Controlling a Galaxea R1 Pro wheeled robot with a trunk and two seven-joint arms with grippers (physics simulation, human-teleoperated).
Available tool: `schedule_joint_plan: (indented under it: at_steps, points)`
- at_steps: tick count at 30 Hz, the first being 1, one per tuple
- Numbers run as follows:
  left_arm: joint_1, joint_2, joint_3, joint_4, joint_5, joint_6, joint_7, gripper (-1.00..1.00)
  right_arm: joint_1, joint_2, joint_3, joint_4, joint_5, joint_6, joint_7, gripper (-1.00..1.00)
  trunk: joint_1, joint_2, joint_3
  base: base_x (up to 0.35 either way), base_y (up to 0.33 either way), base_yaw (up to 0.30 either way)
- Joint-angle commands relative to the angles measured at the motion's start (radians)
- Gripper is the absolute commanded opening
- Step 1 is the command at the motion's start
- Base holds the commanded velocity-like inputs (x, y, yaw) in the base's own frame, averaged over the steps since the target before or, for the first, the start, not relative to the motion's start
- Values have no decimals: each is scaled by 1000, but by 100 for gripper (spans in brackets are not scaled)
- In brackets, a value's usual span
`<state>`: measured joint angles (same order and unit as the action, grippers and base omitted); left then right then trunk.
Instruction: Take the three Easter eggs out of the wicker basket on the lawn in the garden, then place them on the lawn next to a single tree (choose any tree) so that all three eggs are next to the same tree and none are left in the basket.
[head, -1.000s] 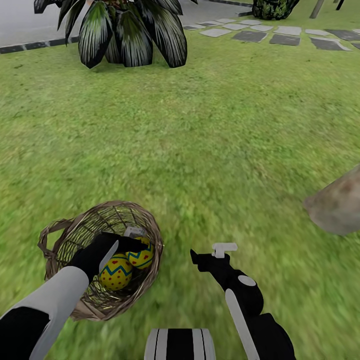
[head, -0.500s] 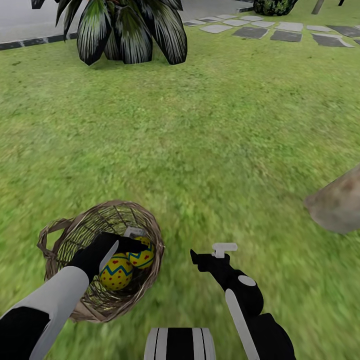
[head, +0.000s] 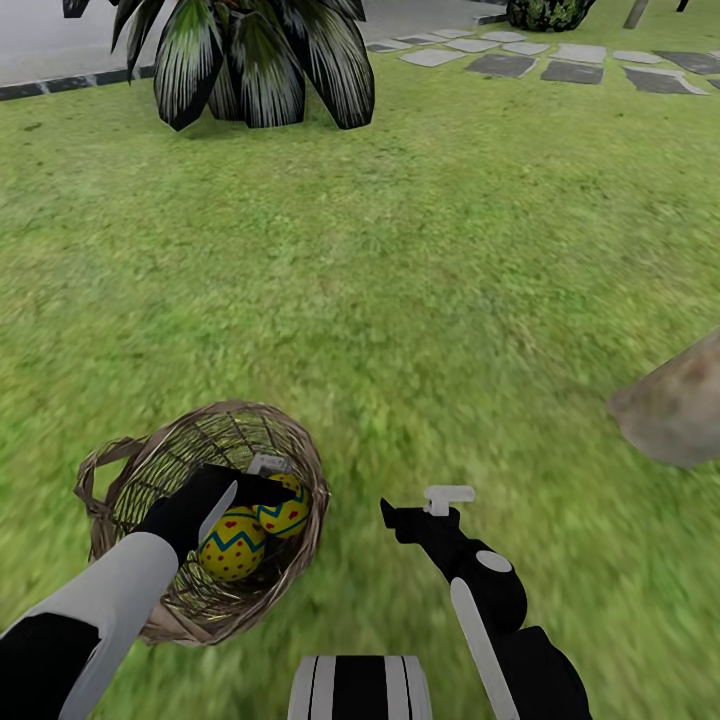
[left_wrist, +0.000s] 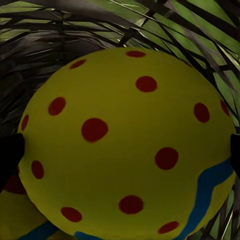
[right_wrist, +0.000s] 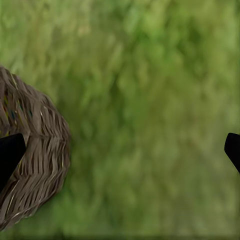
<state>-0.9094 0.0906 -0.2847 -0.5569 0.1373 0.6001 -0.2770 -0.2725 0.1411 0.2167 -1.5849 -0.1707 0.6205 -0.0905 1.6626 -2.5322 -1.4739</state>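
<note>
Green lawn (head: 450, 280) covers the whole scene, flat and mottled. Nearest the robot, the wicker basket (head: 125, 475) sits on the grass at the left side of the head view, bowl-shaped and open on top. Two Easter eggs show inside it, touching each other: one yellow egg (head: 232, 545) with red dots and a blue-edged zigzag band, and a second egg (head: 287, 512) just beyond it, against the basket's right wall. A third egg cannot be made out from the head view.

The left gripper (head: 262, 478) reaches down into the basket, over the eggs. In the left wrist view a spotted yellow egg (left_wrist: 125, 145) sits between the two dark fingertips (left_wrist: 10, 152), which stand at its opposite sides — whether they press on it cannot be told. Part of another egg (left_wrist: 20, 220) lies just beside it, with the basket weave (left_wrist: 60, 30) behind.

The right gripper (head: 415, 510) hangs over bare grass just right of the basket, apart from it. In the right wrist view its fingertips (right_wrist: 10, 152) stand wide apart with nothing between them but grass (right_wrist: 150, 125) and the basket's outer wall (right_wrist: 35, 165).

Farther right, a tree trunk base (head: 675, 410) meets the grass. At the far edge stand a dark-fronded palm (head: 260, 60) and grey paving slabs (head: 570, 65).
</note>
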Motion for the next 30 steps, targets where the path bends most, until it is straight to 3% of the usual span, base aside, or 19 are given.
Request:
schedule_joint_plan:
  at_steps: [1, 28, 30]
  points:
    - [0, 1, -6, -1, 10, 6, 3, -100, -1, 0, 1, -1, -10, 4, -9, 100, 0, 0, -1, 0, 0, 0]
    - [0, 3, -5, -1, 9, 9, 2, -100, 0, 0, 3, -1, -10, 4, -9, 100, 0, 0, -1, 0, 0, 0]
    - [0, 3, -5, 0, 8, 12, 1, -100, 0, 0, 3, -1, -10, 4, -9, 100, -1, 0, 7, 0, 0, 0]
